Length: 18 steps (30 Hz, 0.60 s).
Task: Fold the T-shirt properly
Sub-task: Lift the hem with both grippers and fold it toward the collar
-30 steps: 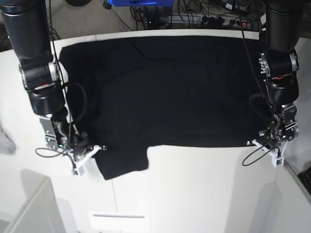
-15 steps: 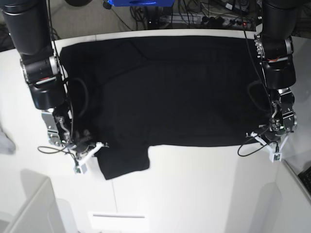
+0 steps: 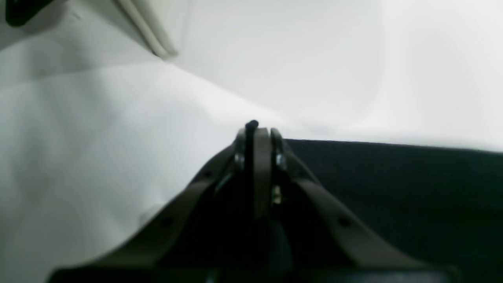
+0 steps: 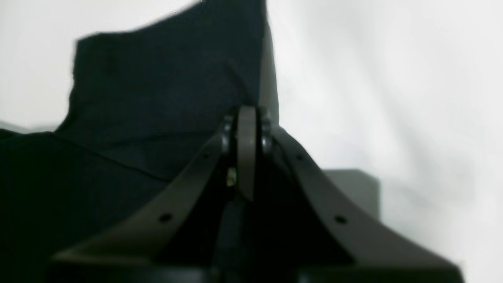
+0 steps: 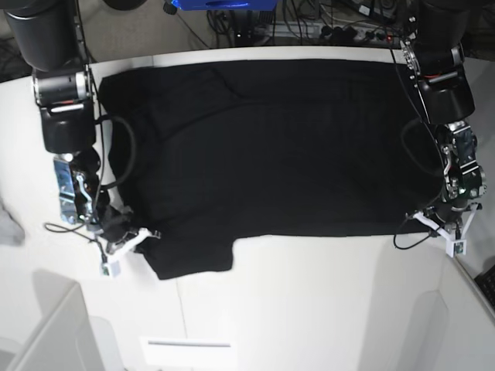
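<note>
The black T-shirt (image 5: 263, 147) lies spread on the white table (image 5: 309, 294) with its front edge held up, plain side up, one sleeve (image 5: 193, 259) hanging toward the front. My right gripper (image 5: 143, 236) is at the sleeve's left edge. In the right wrist view, that gripper (image 4: 246, 114) is shut on the T-shirt, with the sleeve (image 4: 157, 98) stretched ahead. My left gripper (image 5: 421, 222) is at the shirt's front right corner. In the left wrist view, that gripper (image 3: 253, 131) is shut, a black sliver of cloth pinched between its fingers, and the shirt (image 3: 393, 181) runs off to the right.
A small grey cloth scrap (image 5: 6, 224) lies at the table's left edge. Cables and a power strip (image 5: 340, 31) sit beyond the far edge. A white block (image 5: 46, 325) stands at the front left.
Both grippers have moved up, the left one more than the right. The shirt's front edge has come up with them.
</note>
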Each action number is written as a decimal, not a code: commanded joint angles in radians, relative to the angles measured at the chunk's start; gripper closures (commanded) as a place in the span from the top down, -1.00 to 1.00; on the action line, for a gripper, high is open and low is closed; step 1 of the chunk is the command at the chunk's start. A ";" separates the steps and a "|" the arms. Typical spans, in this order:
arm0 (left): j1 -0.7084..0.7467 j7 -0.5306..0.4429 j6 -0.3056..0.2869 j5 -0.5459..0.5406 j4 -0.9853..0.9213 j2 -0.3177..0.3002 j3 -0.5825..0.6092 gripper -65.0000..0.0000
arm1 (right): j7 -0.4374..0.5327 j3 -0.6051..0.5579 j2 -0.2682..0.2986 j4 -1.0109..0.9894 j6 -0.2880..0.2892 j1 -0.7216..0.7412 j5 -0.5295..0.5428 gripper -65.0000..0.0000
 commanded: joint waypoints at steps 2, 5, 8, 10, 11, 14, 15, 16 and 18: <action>-0.016 -0.021 0.006 0.000 0.033 -0.020 -0.010 -1.00 | 0.004 0.009 0.011 0.053 0.000 0.020 0.008 -1.00; 0.012 -0.001 0.006 0.000 0.093 -0.009 -0.017 -1.00 | -0.020 0.012 0.018 0.102 0.000 -0.001 0.008 -1.00; 0.030 0.023 0.006 -0.003 0.147 -0.004 -0.017 -1.00 | -0.048 0.073 0.018 0.145 0.000 -0.030 0.008 -1.00; 0.053 0.023 0.006 -0.039 0.181 -0.004 -0.017 -1.00 | -0.073 0.108 0.018 0.171 0.000 -0.044 0.008 -1.00; 0.061 0.023 0.006 -0.066 0.196 -0.007 -0.017 -1.00 | -0.080 0.119 0.018 0.180 0.000 -0.049 0.008 -1.00; 0.084 0.043 0.006 -0.140 0.227 -0.013 -0.017 -1.00 | -0.091 0.130 0.018 0.199 0.000 -0.063 0.008 -1.00; 0.085 0.057 0.006 -0.152 0.236 -0.013 -0.017 -1.00 | -0.092 0.133 0.018 0.205 0.000 -0.067 0.008 -1.00; 0.087 0.071 0.006 -0.162 0.245 -0.013 -0.017 -1.00 | -0.102 0.135 0.018 0.214 0.000 -0.072 0.008 -1.00; 0.099 0.080 0.006 -0.166 0.267 -0.013 -0.017 -1.00 | -0.122 0.135 0.018 0.231 0.000 -0.081 0.008 -1.00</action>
